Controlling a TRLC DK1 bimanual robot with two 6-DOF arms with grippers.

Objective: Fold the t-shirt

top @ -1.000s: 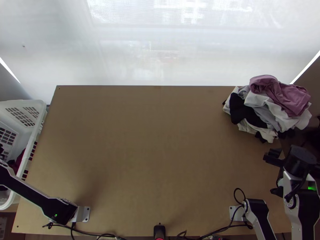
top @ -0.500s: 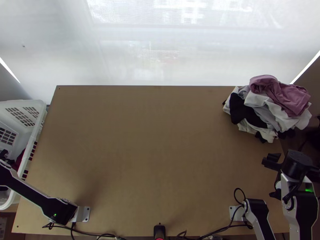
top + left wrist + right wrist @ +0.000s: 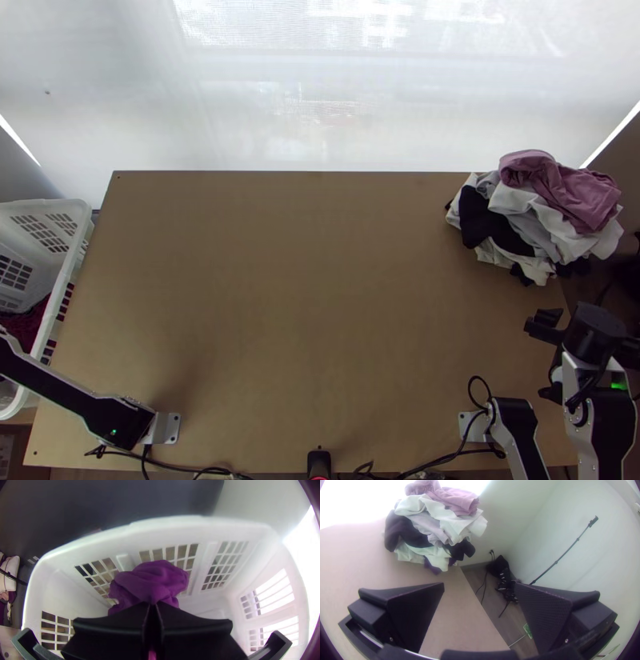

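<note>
Bunched purple cloth (image 3: 150, 580) is in the white laundry basket in the left wrist view; its folds draw together at the tips of my left gripper (image 3: 152, 605), which is shut on it. Dark red cloth (image 3: 26, 322) shows inside the basket (image 3: 60, 300) in the top view. At the table's right edge, my right gripper (image 3: 544, 356) stands open, on the near side of the clothes pile. Its two fingers are wide apart in the right wrist view, and the right gripper (image 3: 480, 586) has nothing between them.
A heap of clothes, pink (image 3: 572, 192), white and black, lies on the far right corner of the wooden table (image 3: 312, 304). Cables run along the near edge. Beyond the right edge, a black bag (image 3: 500, 568) and a thin pole (image 3: 560, 558) are near the wall.
The left arm has risen over the basket, and more dark red cloth shows there. The right gripper moved slightly toward the left and its fingers stayed spread.
</note>
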